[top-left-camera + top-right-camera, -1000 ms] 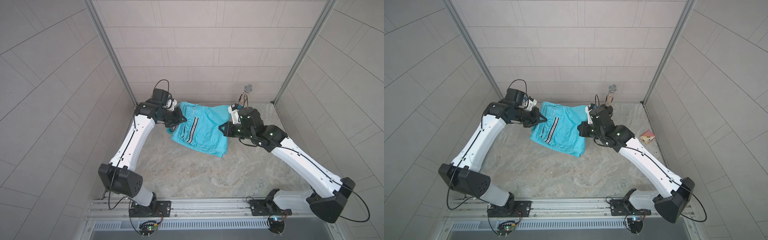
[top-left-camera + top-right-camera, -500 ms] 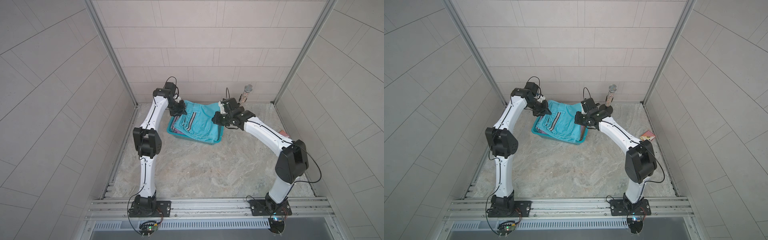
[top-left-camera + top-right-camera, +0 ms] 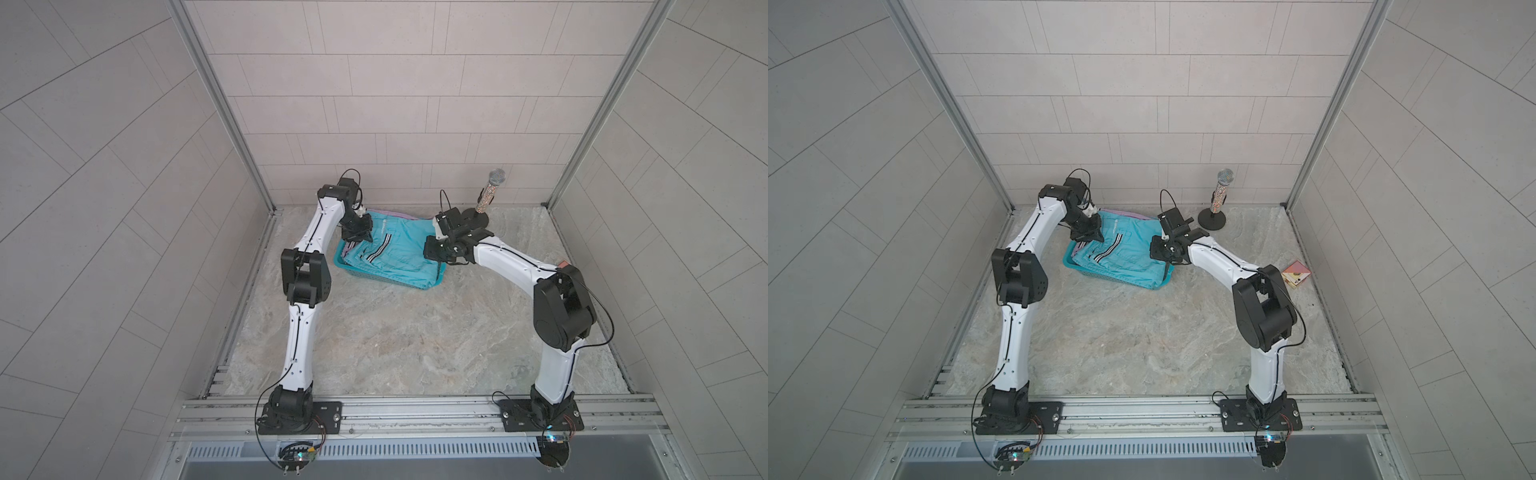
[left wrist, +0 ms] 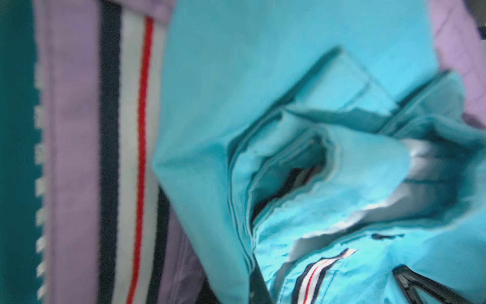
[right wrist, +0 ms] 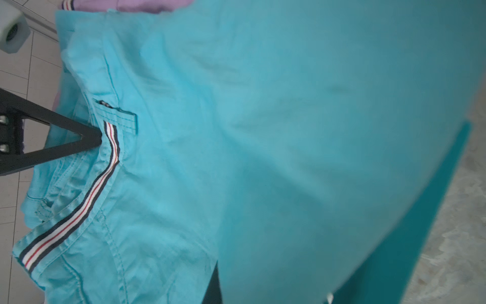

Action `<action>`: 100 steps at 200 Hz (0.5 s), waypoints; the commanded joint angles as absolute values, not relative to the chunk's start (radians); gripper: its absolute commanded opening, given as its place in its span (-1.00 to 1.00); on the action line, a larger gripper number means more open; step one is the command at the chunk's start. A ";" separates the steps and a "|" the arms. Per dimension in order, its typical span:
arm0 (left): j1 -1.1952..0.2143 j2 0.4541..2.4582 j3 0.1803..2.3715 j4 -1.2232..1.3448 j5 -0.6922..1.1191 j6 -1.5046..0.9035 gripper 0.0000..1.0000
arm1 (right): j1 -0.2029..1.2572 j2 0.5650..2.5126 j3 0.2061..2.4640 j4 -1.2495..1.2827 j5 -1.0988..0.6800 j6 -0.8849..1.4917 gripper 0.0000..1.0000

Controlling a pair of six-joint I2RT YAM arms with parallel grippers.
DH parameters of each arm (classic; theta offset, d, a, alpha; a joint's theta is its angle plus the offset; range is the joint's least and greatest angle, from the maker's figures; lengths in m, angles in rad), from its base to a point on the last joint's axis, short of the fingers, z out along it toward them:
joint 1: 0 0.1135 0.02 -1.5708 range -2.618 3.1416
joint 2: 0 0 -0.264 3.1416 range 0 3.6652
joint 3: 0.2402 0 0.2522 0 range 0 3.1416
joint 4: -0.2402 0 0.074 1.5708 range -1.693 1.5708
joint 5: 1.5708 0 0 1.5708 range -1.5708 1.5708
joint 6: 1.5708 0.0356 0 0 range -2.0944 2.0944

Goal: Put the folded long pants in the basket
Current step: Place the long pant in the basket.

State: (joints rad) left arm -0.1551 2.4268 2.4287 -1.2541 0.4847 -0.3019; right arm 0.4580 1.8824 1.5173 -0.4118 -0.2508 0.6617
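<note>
Turquoise pants (image 3: 395, 253) atop basket (image 3: 361, 275) | left gripper (image 3: 360, 238) pinching them | right gripper (image 3: 437, 266) pinching them

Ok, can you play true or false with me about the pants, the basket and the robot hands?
1. The turquoise pants are over the basket. True.
2. Lilac pants lie under them. True.
3. The microphone lies flat. False: it stands upright on its base.
4. Both grippers are open. False: the left gripper and right gripper are shut on the turquoise pants.
</note>
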 commanded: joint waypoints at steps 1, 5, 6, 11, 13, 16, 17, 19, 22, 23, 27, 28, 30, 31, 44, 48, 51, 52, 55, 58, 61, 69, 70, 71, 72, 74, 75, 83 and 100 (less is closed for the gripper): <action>-0.146 2.345 2.388 -1.241 0.461 -0.303 -1.00 | 0.463 1.808 1.558 -0.396 -0.191 0.641 -1.00; -0.146 2.341 2.388 -1.236 0.465 -0.306 -1.00 | 0.462 1.809 1.565 -0.399 -0.188 0.638 -1.00; -0.146 2.341 2.389 -1.235 0.466 -0.306 -1.00 | 0.462 1.810 1.568 -0.400 -0.187 0.638 -1.00; -0.145 2.346 2.392 -1.235 0.468 -0.307 -1.00 | 0.460 1.817 1.578 -0.405 -0.187 0.633 -1.00; -0.145 2.348 2.395 -1.236 0.468 -0.307 -1.00 | 0.460 1.820 1.582 -0.407 -0.188 0.631 -1.00; -0.144 2.352 2.398 -1.237 0.468 -0.307 -1.00 | 0.458 1.827 1.589 -0.411 -0.190 0.629 -1.00; -0.144 2.354 2.399 -1.238 0.468 -0.307 -1.00 | 0.458 1.828 1.592 -0.413 -0.190 0.628 -1.00; -0.144 2.358 2.403 -1.240 0.469 -0.308 -1.00 | 0.459 1.833 1.596 -0.415 -0.190 0.627 -1.00; -0.144 2.363 2.404 -1.241 0.470 -0.307 -1.00 | 0.459 1.841 1.604 -0.420 -0.190 0.626 -1.00; -0.144 2.365 2.404 -1.241 0.471 -0.307 -1.00 | 0.459 1.844 1.606 -0.423 -0.189 0.625 -1.00; -0.141 2.373 2.405 -1.242 0.476 -0.307 -1.00 | 0.458 1.856 1.614 -0.428 -0.193 0.623 -1.00; -0.141 2.374 2.404 -1.242 0.477 -0.307 -1.00 | 0.458 1.859 1.615 -0.428 -0.193 0.623 -1.00; -0.140 2.379 2.404 -1.241 0.479 -0.307 -1.00 | 0.459 1.864 1.617 -0.428 -0.195 0.622 -1.00; -0.139 2.381 2.405 -1.241 0.481 -0.308 -1.00 | 0.459 1.868 1.619 -0.430 -0.196 0.621 -1.00; -0.133 2.410 2.408 -1.244 0.483 -0.311 -1.00 | 0.458 1.903 1.620 -0.431 -0.199 0.620 -1.00; -0.132 2.418 2.407 -1.244 0.483 -0.311 -1.00 | 0.459 1.913 1.618 -0.429 -0.195 0.618 -1.00; -0.132 2.423 2.408 -1.243 0.484 -0.312 -1.00 | 0.459 1.920 1.616 -0.427 -0.194 0.618 -1.00; -0.131 2.426 2.407 -1.243 0.485 -0.312 -1.00 | 0.459 1.922 1.616 -0.426 -0.193 0.617 -1.00; -0.130 2.429 2.407 -1.241 0.486 -0.312 -1.00 | 0.459 1.928 1.614 -0.421 -0.193 0.613 -1.00; -0.130 2.434 2.406 -1.240 0.486 -0.312 -1.00 | 0.458 1.935 1.615 -0.420 -0.195 0.608 -1.00; -0.130 2.437 2.405 -1.240 0.485 -0.312 -1.00 | 0.459 1.942 1.615 -0.419 -0.195 0.602 -1.00; -0.130 2.442 2.406 -1.236 0.481 -0.310 -1.00 | 0.459 1.957 1.619 -0.416 -0.193 0.585 -1.00; -0.129 2.442 2.406 -1.236 0.481 -0.310 -1.00 | 0.458 1.958 1.620 -0.417 -0.191 0.583 -1.00; -0.129 2.441 2.406 -1.236 0.480 -0.310 -1.00 | 0.458 1.960 1.621 -0.418 -0.191 0.581 -1.00; -0.129 2.442 2.406 -1.234 0.478 -0.310 -1.00 | 0.458 1.961 1.621 -0.418 -0.190 0.579 -1.00; -0.129 2.442 2.406 -1.233 0.477 -0.310 -1.00 | 0.458 1.962 1.622 -0.421 -0.186 0.576 -1.00; -0.130 2.441 2.406 -1.232 0.475 -0.310 -1.00 | 0.458 1.963 1.623 -0.422 -0.184 0.575 -1.00; -0.129 2.439 2.405 -1.225 0.468 -0.310 -1.00 | 0.456 1.965 1.622 -0.429 -0.175 0.572 -1.00; -0.130 2.438 2.417 -1.216 0.464 -0.311 -0.59 | 0.457 1.961 1.608 -0.432 -0.166 0.568 -1.00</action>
State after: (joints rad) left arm -0.1379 2.4279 2.4062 -1.2213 0.4953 -0.3107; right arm 0.4580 1.9591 1.6070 -0.4377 -0.2081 0.6010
